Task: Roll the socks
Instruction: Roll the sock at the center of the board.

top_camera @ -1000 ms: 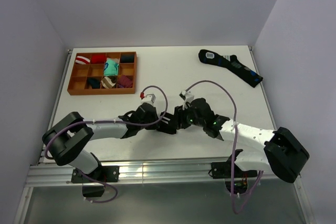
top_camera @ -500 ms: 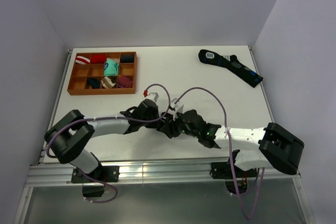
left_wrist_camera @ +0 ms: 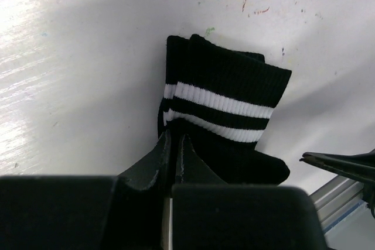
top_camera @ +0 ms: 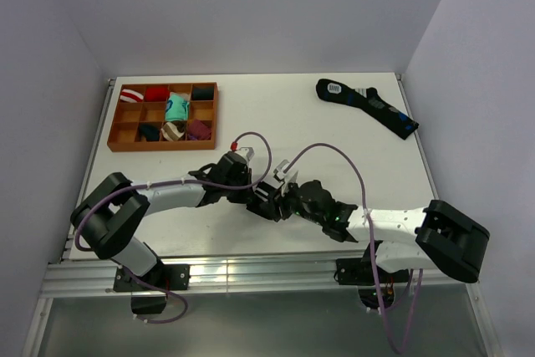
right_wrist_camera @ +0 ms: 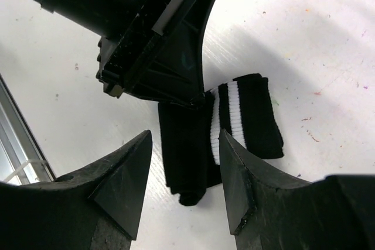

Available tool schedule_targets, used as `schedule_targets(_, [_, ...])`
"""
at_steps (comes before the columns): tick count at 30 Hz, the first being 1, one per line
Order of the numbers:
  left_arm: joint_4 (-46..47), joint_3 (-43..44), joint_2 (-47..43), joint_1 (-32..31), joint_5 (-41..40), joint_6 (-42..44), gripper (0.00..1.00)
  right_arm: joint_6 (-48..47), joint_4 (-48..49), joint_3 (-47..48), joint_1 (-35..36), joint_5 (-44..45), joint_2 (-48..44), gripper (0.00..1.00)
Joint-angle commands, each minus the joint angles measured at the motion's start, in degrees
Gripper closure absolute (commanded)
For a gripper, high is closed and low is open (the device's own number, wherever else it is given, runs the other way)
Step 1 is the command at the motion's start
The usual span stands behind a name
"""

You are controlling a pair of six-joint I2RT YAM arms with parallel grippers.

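Observation:
A black sock with two white stripes [left_wrist_camera: 225, 106] lies folded on the white table near the front edge. My left gripper [left_wrist_camera: 173, 143] is shut on the sock's left edge, fingertips pressed together on the fabric. In the right wrist view the same sock [right_wrist_camera: 187, 139] lies between the spread fingers of my right gripper [right_wrist_camera: 184, 171], which is open and hovers just above it. The left gripper's fingers [right_wrist_camera: 176, 57] reach in from above and touch the sock. In the top view the left gripper [top_camera: 261, 198] and right gripper [top_camera: 284, 200] meet tip to tip and partly hide the sock.
A brown divided tray [top_camera: 163, 147] with several rolled socks stands at the back left. A dark patterned sock pair [top_camera: 368, 106] lies at the back right. The table's metal front rail [left_wrist_camera: 345, 194] runs close by the sock.
My right arm has shifted slightly left and toward the near edge, with its open gripper over the sock. My left gripper has shifted slightly right and stayed shut.

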Motion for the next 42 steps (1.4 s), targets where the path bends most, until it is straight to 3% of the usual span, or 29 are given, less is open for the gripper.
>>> schedule_targets(1, [-10.96,-0.01,1.54,0.76,1.54,4.27,1.0,-3.58,2.15,1.8,0.28,-2.36,0.7,0.44])
schedule_targets(8, [-11.58,-0.27,1.63,1.2,1.99,4.88,1.0,-2.36,-3.28,7.07,1.08,-3.88,8.61,0.48])
schedule_targets(16, [-12.1,0.17,2.77,1.2,1.99,5.23,1.0,-3.67,-3.91,7.61,2.39,-5.82,9.41,0.47])
schedule_targets(27, [-11.84,0.69,3.83,1.2,2.52,5.67,1.0,-2.97,3.03,3.38,3.89,-4.58,11.16,0.47])
schedule_targets(42, [-12.46,1.05,4.09,1.81,2.6,5.76,1.0,-2.62,2.15,5.32,6.0,6.05,16.35,0.49])
